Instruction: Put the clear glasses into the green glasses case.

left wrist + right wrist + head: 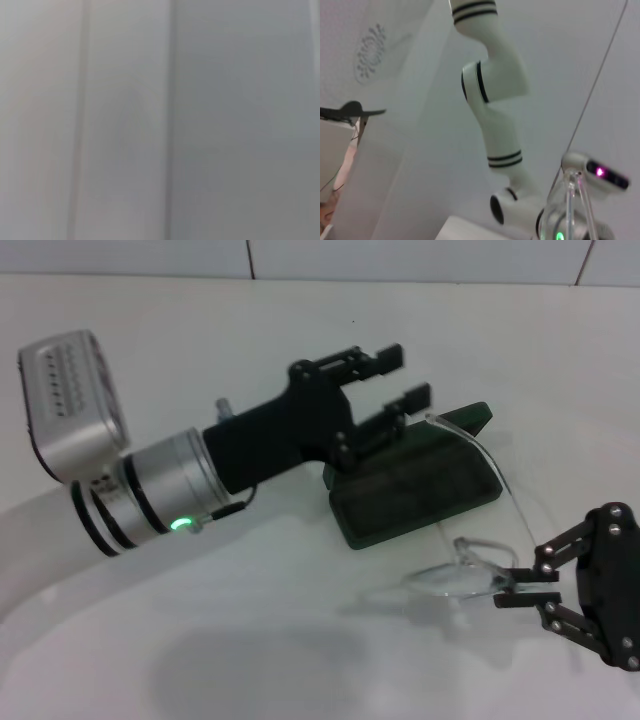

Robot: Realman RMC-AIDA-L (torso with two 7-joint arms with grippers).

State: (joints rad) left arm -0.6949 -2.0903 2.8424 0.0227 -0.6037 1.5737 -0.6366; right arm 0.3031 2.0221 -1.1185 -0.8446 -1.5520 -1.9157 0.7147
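- We see our right gripper (512,592) pinching the clear glasses (480,540), transparent and curved, beside the open green glasses case (415,498).
- Our left gripper (397,380) hovers with fingers spread, empty.

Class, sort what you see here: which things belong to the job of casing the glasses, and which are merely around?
Belong to the job:
- clear glasses, held by the right gripper
- green glasses case, open
- left gripper, open above the case

Merely around:
- white table
- tiled wall
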